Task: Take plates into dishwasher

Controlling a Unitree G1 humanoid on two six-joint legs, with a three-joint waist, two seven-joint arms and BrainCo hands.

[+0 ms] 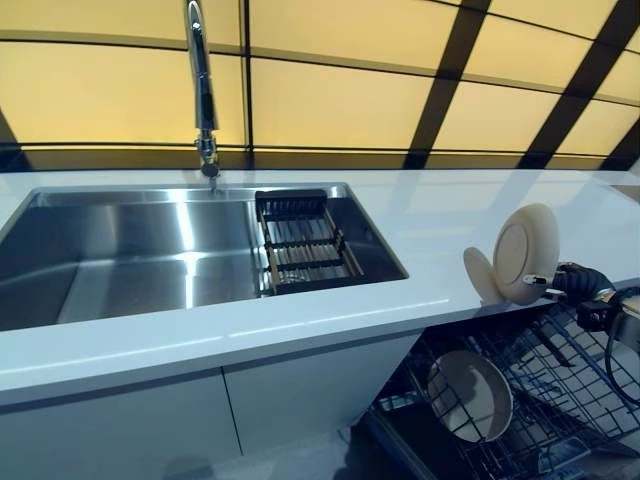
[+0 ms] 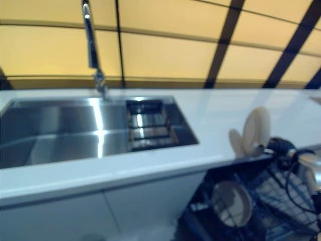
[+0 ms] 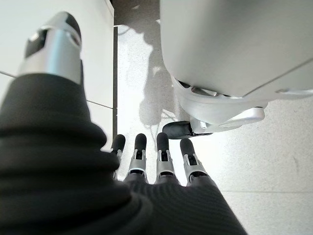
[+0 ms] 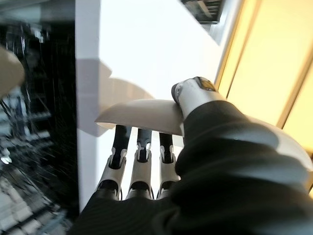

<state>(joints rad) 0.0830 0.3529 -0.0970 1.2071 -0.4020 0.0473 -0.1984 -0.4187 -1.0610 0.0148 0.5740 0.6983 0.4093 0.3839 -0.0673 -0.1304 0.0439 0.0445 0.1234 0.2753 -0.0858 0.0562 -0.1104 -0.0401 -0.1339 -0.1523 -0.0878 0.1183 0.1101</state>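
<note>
Plate (image 1: 527, 253): cream, on edge above the counter's (image 1: 420, 215) front edge at its right end, beside the open rack (image 1: 560, 390).
Right hand (image 1: 578, 284): thumb and fingers pinch the plate's rim.
Left hand (image 3: 146, 161): fingers straight, empty, hanging by the floor.
Rack: one plate (image 1: 470, 395) already stands inside.
Handling: likely stiff, smooth, breakable; the rim suits.

text: none readable | labels: none | numbers: none | signs: none
</note>
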